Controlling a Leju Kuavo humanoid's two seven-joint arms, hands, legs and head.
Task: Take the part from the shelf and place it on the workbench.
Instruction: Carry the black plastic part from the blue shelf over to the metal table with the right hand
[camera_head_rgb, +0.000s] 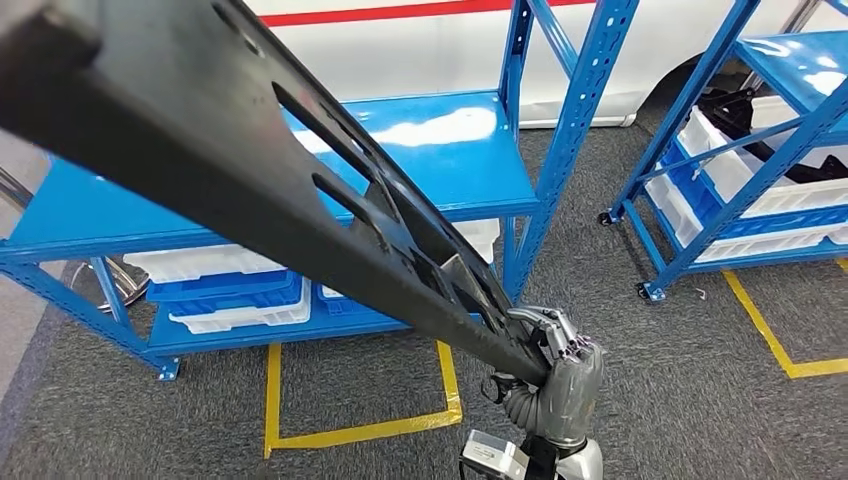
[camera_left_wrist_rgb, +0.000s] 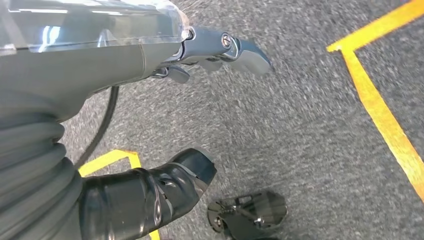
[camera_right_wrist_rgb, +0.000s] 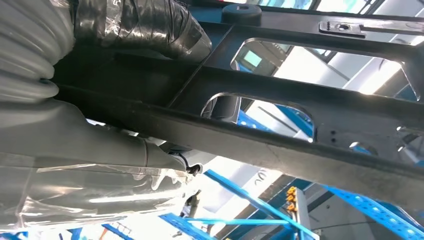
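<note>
Part lifted off the shelf, not yet delivered

The long black slotted metal part (camera_head_rgb: 300, 190) is gripped at its lower end by the right hand (camera_head_rgb: 555, 365), clear of the blue shelf (camera_head_rgb: 440, 150). The left hand (camera_left_wrist_rgb: 220, 50) hangs empty, fingers apart, over the carpet. Carrying and placing on the surface are judged to remain.

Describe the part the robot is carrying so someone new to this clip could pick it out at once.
Start at the blue shelf across the head view. Running diagonally in front of it is the long black metal part, gripped at its lower end by the right hand. Its elongated cut-out slots set it apart.
</note>
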